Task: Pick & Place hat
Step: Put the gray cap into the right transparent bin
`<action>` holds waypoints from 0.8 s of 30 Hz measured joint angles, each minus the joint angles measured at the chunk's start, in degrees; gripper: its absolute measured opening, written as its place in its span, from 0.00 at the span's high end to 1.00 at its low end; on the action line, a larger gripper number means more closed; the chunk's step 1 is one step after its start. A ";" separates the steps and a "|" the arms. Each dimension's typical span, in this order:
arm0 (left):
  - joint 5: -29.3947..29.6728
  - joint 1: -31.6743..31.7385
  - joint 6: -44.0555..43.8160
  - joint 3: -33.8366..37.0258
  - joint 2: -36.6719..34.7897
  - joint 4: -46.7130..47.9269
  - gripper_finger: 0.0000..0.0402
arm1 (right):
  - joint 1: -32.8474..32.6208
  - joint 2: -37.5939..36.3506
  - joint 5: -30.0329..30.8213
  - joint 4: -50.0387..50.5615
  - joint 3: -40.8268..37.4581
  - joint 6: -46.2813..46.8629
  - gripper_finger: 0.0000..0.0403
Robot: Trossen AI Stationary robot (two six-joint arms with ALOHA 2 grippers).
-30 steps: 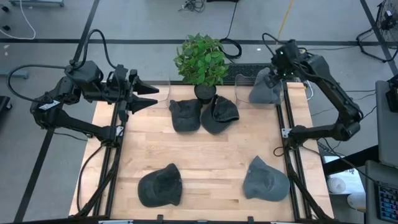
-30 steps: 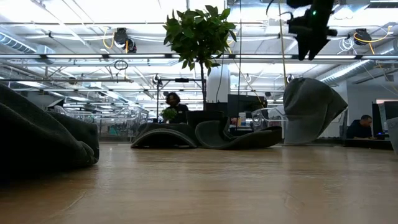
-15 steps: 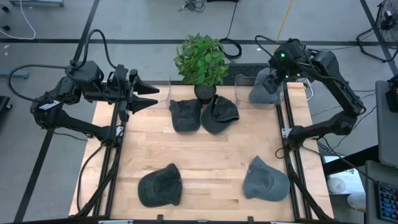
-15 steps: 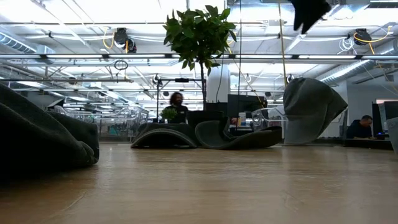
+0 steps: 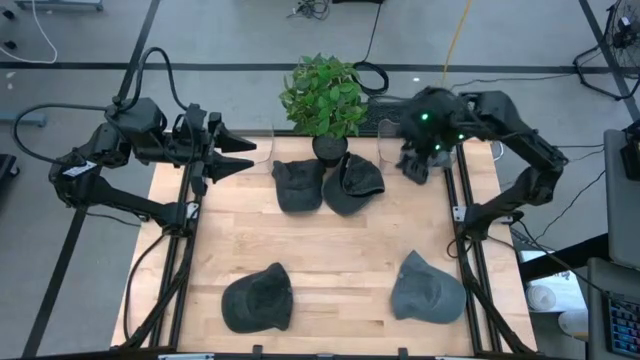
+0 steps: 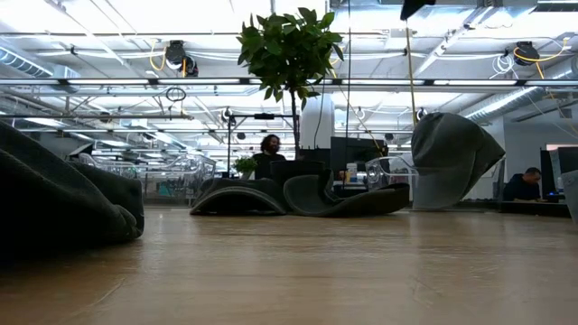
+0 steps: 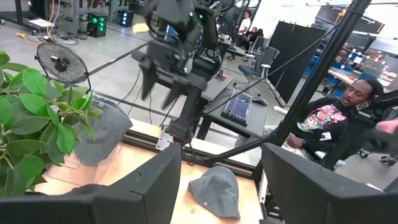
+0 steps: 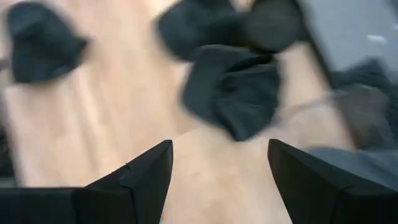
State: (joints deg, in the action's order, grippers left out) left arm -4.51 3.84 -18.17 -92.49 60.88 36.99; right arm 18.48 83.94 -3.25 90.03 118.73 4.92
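Swung inward off the grey hat [image 5: 440,152], the right gripper [image 5: 413,166] hovers fingers apart, empty; left gripper [image 5: 238,156] waits, fingers spread.

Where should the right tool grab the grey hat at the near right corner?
Probably the domed crown of the grey hat, coming straight down. It lies flat on the table, apart from the other hats, so the soft raised fabric bunches easily. The right tool is open.

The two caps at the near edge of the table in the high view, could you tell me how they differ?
The near-left cap is dark charcoal, almost black; the near-right cap is a lighter, mid grey. The near-left cap lies close to the table's front edge, while the near-right cap sits slightly farther back. Both lie flat on the wood, apart from each other and from both grippers.
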 joint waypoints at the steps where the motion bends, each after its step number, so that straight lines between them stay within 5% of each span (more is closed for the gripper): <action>1: 0.00 0.00 0.00 0.00 0.00 0.00 0.42 | -1.07 0.43 -1.74 -0.06 -0.02 -0.66 0.38; 10: -3.61 0.00 -0.38 0.00 0.00 0.02 0.42 | -7.85 1.07 -13.26 -0.11 -4.18 -0.28 0.38; 24: -7.75 0.00 -1.48 0.00 0.00 0.00 0.42 | -16.67 -5.57 -13.36 0.04 -29.34 5.51 0.38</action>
State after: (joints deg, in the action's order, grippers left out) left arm -12.26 3.84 -19.65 -92.49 60.88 36.99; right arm 1.81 78.37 -16.60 90.07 89.40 10.43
